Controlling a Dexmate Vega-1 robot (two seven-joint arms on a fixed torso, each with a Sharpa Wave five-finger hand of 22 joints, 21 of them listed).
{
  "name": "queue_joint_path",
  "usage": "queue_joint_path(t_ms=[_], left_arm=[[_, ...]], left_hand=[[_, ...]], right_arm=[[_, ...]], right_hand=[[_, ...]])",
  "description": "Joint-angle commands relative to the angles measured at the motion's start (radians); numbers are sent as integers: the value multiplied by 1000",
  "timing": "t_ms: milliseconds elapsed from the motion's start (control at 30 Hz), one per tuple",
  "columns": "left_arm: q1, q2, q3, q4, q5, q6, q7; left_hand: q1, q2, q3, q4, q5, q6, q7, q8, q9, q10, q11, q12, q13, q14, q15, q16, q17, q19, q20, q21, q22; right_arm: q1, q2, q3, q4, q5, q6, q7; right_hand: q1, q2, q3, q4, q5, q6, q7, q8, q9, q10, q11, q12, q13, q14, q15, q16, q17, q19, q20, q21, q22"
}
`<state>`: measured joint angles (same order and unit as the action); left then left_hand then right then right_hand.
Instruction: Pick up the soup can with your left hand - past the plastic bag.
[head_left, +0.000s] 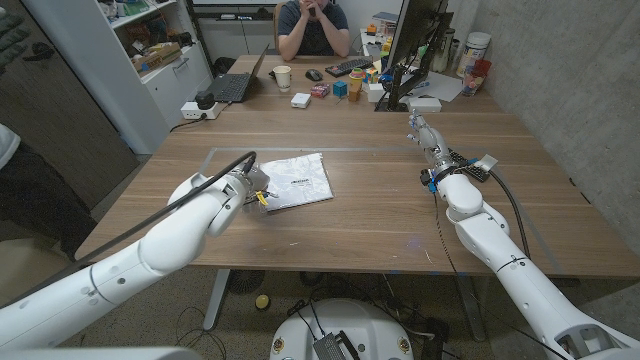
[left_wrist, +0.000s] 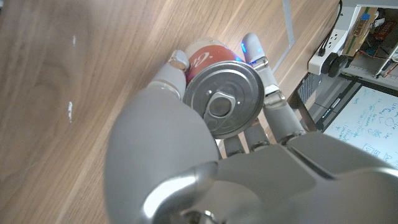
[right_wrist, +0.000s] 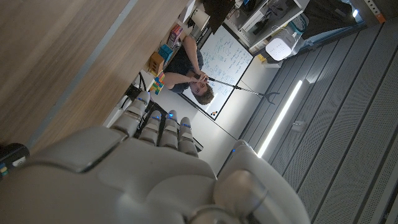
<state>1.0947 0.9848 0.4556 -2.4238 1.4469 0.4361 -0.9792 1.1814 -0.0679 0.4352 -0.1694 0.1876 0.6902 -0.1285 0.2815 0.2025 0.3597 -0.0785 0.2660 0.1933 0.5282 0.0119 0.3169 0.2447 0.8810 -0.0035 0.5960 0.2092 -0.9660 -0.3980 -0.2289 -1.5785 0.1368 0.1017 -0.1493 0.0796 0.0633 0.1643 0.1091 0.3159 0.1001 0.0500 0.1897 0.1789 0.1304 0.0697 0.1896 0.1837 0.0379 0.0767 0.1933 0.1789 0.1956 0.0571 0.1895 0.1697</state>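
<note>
Left hand (left_wrist: 186, 124) grips soup can (left_wrist: 222, 99) beside plastic bag (head_left: 297, 181).

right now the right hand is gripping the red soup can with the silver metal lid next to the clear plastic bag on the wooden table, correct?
Not quite: the left hand grips the red soup can with the silver metal lid, as the left wrist view shows. The right hand holds nothing, off across the wooden table. The rest stands: in the head view the grip is beside the clear plastic bag.
</note>
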Motion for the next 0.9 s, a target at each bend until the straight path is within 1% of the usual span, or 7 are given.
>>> queue_joint_path(t_ms=[33, 100, 300, 367, 500, 700, 900], left_arm=[[122, -77, -118, -8, 4, 13, 196], [139, -88, -133, -11, -4, 17, 224], [177, -111, -179, -41, -9, 27, 248], [188, -118, -185, -46, 13, 29, 262], [214, -144, -207, -58, 18, 36, 291], [243, -192, -216, -55, 71, 52, 343], [260, -224, -235, -52, 80, 48, 380]], left_hand=[[124, 170, 11, 30, -5, 135, 141, -3, 5, -6, 3, -5, 2, 75, -220, -3, 4, 121, -150, 15, -2], [113, 169, 7, 35, -7, 133, 146, -6, 6, -6, 3, -7, 2, 77, -221, -5, 4, 121, -149, 19, -3], [103, 171, 5, 38, -9, 140, 149, -10, 6, -4, 1, -8, 1, 88, -225, -7, 4, 124, -148, 26, -4], [101, 172, 5, 38, -9, 139, 150, -11, 6, -3, 1, -8, 1, 89, -225, -7, 4, 125, -148, 28, -5], [95, 174, 4, 41, -10, 141, 152, -13, 6, 3, 2, -7, 1, 93, -224, -8, 4, 127, -148, 31, -6], [87, 176, 3, 43, -10, 145, 155, -16, 7, 0, 1, -11, 1, 98, -224, -11, 3, 130, -145, 38, -7], [80, 178, 3, 44, -11, 149, 154, -19, 7, 3, 1, -11, 1, 104, -224, -13, 3, 131, -142, 42, -8]], right_arm=[[-3, -4, 0, -9, -4, -4, -8], [-5, -4, 2, -12, -4, -4, -10], [-16, -7, 7, -23, 0, -9, -11], [-18, -8, 8, -25, 0, -8, -11], [-22, -11, 9, -34, -2, -8, -10], [-28, -17, 11, -45, -1, -8, -9], [-34, -22, 17, -59, -1, -14, -11]], right_hand=[[3, -4, -3, -1, 6, 11, 3, 3, 2, 11, 0, 6, 4, 2, 3, 1, 4, 3, -2, 7, 4], [3, -4, -3, -1, 6, 11, 3, 2, 2, 10, 0, 5, 4, 2, 3, 1, 4, 3, -2, 7, 4], [3, -5, -4, -1, 6, 8, 2, 1, 2, 10, 1, 5, 4, 2, 3, 0, 4, 2, -2, 6, 4], [3, -5, -4, -1, 6, 7, 1, 1, 2, 9, 1, 5, 4, 2, 3, 0, 4, 2, -2, 6, 4], [3, -5, -4, -1, 6, 6, 0, 0, 2, 8, 1, 4, 4, 2, 3, 0, 4, 2, -2, 6, 4], [3, -5, -5, -1, 6, 7, 1, 1, 2, 8, 1, 4, 4, 2, 3, 0, 4, 2, -2, 6, 4], [3, -5, -5, -1, 7, 6, 2, 0, 2, 8, -1, 4, 4, 2, 2, 0, 4, 2, -2, 6, 4]])
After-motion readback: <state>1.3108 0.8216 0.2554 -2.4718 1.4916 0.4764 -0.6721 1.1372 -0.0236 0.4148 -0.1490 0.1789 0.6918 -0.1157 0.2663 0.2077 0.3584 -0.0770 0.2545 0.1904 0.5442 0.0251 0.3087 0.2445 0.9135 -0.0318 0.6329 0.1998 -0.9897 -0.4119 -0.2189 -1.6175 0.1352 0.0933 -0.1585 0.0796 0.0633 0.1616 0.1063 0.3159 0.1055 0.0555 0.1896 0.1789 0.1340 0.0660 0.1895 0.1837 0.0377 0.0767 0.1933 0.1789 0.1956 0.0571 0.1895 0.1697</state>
